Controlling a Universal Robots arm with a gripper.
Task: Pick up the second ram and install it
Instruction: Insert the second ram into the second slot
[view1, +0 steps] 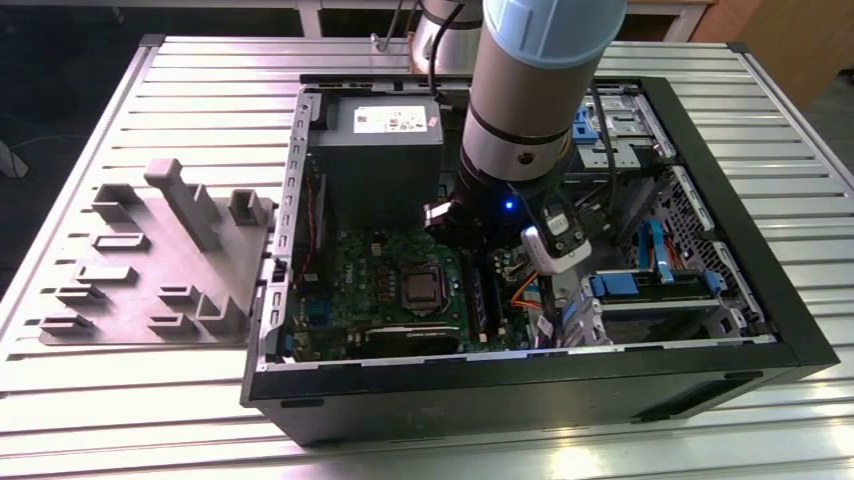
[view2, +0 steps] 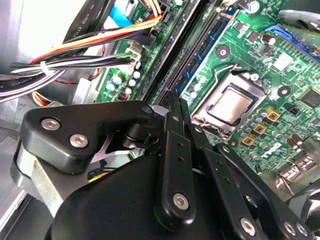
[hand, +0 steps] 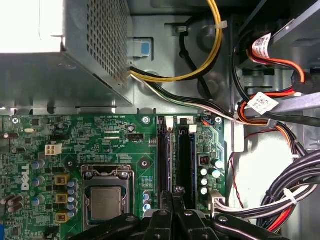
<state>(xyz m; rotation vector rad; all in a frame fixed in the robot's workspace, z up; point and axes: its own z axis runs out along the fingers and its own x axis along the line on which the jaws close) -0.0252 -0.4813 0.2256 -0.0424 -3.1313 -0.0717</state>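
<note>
Arm (view1: 534, 90): reaches down into the open case (view1: 534, 385), which lies on the table (view1: 200, 80).
Gripper (view2: 176, 100): low over the board (hand: 115, 145), at the slots (hand: 162, 155) beside the socket (hand: 105, 200).
Jaws: drawn almost together in both wrist views, pinching what I judge to be the thin ram.
Ram (hand: 185, 160): seen edge-on as a dark strip running from the fingertips along the slot farther from the socket. Whether it is fully seated cannot be told.
Tray (view1: 147, 260): on the table outside the case, near its wall on the exterior view's left.
Risk, tilt: pressing at one end could seat the ram crooked and leave the far latch open.
Risk, offset: a slight misalignment could jam its edge on the slot wall.
Risk, cables (hand: 280, 200): these lie near the slots, and the linkage could snag them.
</note>
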